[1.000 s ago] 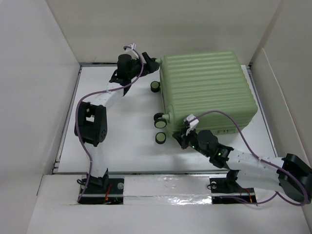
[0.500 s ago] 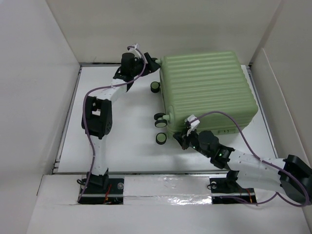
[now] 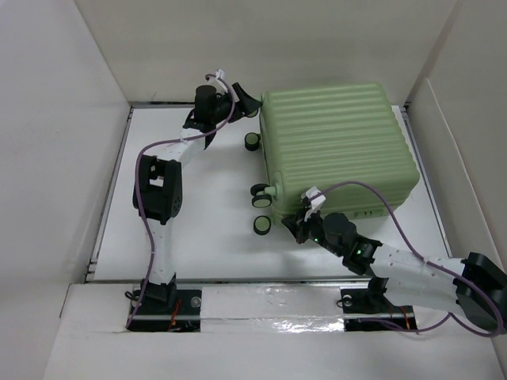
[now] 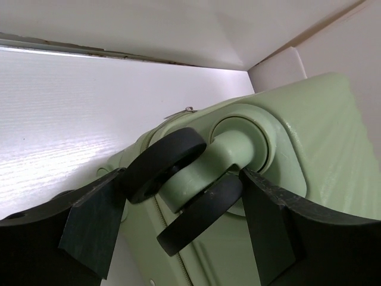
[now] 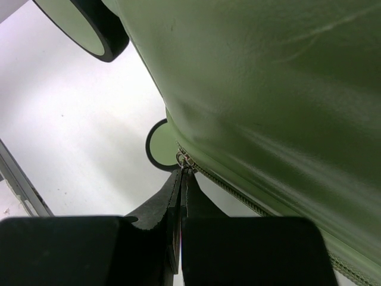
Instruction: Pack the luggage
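The right end effector (image 5: 181, 179) is seen pressed shut on the zipper pull (image 5: 184, 159) at the near-left corner of the luggage (image 3: 337, 146), while the left end effector (image 4: 178, 196) is spread wide around a spinner wheel (image 4: 178, 179) at the far-left corner. The closed luggage is laid flat on the white desk (image 3: 206, 214), toward the far right. The desk is enclosed by plain white walls (image 3: 47, 142).

Bright, even overhead light; soft shadows; wrist close-ups slightly blurred.
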`<state>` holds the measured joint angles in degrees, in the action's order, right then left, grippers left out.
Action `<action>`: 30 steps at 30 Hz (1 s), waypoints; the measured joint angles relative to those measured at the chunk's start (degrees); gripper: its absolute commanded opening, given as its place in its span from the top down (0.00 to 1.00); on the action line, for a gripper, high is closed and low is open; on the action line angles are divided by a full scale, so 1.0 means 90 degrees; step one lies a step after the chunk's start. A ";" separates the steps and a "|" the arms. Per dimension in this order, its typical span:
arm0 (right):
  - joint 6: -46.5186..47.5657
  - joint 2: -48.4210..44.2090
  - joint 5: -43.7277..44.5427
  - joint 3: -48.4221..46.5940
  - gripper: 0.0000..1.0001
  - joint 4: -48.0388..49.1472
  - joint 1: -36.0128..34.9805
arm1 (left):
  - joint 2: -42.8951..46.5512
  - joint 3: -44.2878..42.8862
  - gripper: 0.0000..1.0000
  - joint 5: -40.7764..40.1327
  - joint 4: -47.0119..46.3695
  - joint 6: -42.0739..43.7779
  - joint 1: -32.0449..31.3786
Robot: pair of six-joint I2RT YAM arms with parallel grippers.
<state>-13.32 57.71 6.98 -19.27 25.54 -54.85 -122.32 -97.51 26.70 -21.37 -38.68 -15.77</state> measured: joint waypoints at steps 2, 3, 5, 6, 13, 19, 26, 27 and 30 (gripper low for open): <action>-0.0005 -0.0005 0.0000 0.0024 1.00 0.0012 0.0000 | 0.0000 0.0000 0.33 0.0036 -0.0039 -0.0044 0.0012; -0.0005 -0.0005 0.0000 0.0027 1.00 0.0017 -0.0002 | 0.0000 0.0000 0.35 0.0041 -0.0044 -0.0058 0.0012; -0.0007 -0.0005 0.0000 0.0027 1.00 0.0017 -0.0002 | -0.0019 -0.0002 0.42 0.0075 -0.0070 -0.0090 0.0012; -0.0007 -0.0005 0.0000 0.0027 1.00 0.0017 -0.0002 | -0.0039 -0.0002 0.45 0.0109 -0.0102 -0.0112 0.0015; -0.0024 -0.0010 0.0024 0.0027 1.00 0.0019 -0.0002 | -0.0189 -0.0056 1.00 0.0379 -0.0359 -0.0265 0.0068; -0.0022 -0.0221 0.0085 0.0046 1.00 -0.0202 -0.0012 | -0.0022 0.0432 1.00 0.0197 -0.0872 -0.0228 0.0097; 0.0041 -0.1064 -0.0862 0.0211 1.00 -0.1059 0.0520 | 0.1455 0.2943 1.00 -0.0537 -0.2628 -0.0335 0.0306; 0.0070 -0.1141 -0.1110 0.0231 1.00 -0.1115 0.0695 | 0.1778 0.3359 1.00 -0.0559 -0.2888 -0.0386 0.0398; 0.0158 -0.1168 -0.1868 0.0216 1.00 -0.1144 0.1353 | 0.2769 0.4787 1.00 -0.0673 -0.3759 -0.0695 0.0631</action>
<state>-11.90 47.20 -9.82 -17.32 15.25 -42.68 -97.41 -54.43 20.64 -55.20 -44.93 -10.09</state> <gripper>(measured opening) 0.010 0.242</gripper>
